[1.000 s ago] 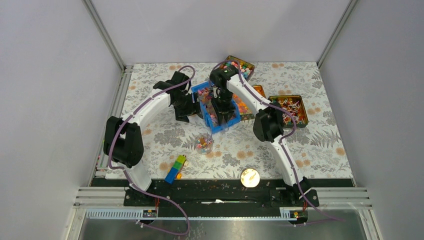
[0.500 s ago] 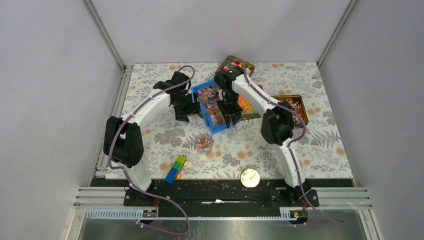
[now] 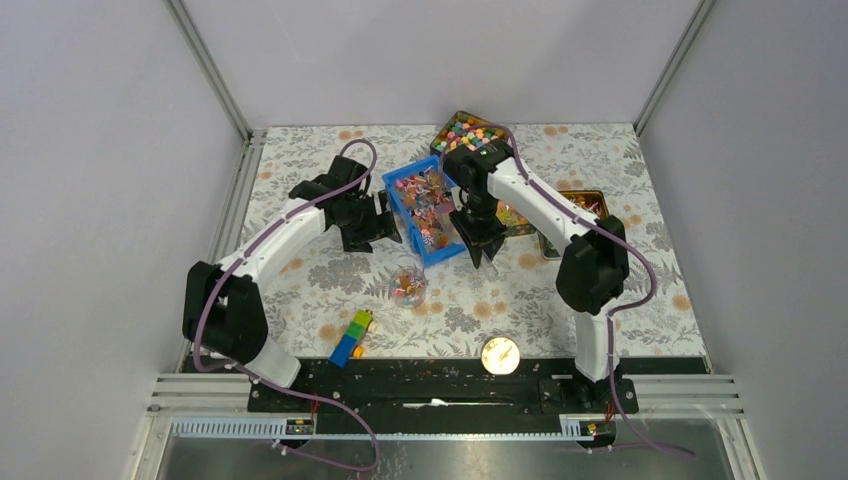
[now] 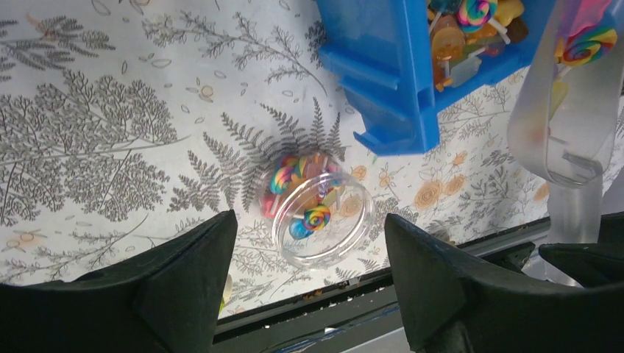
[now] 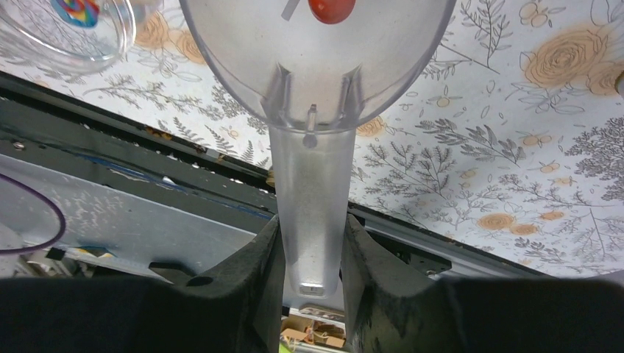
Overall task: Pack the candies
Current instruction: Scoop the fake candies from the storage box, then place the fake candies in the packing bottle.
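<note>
Grips the scoop [image 5: 315,66] tight in the right gripper [image 5: 313,243], left gripper [image 4: 309,219] wide. Keep flat, tip slowly into the near jar [image 3: 408,287]

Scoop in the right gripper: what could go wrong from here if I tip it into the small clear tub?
1. The scoop has a bowl that looks wider than the mouth of the clear tub, so the red candy in it may land on the table instead.
2. Nothing steadies the tub: the left gripper is open and apart from it, so a nudge from the scoop held in the right gripper could shove or topple it.
</note>
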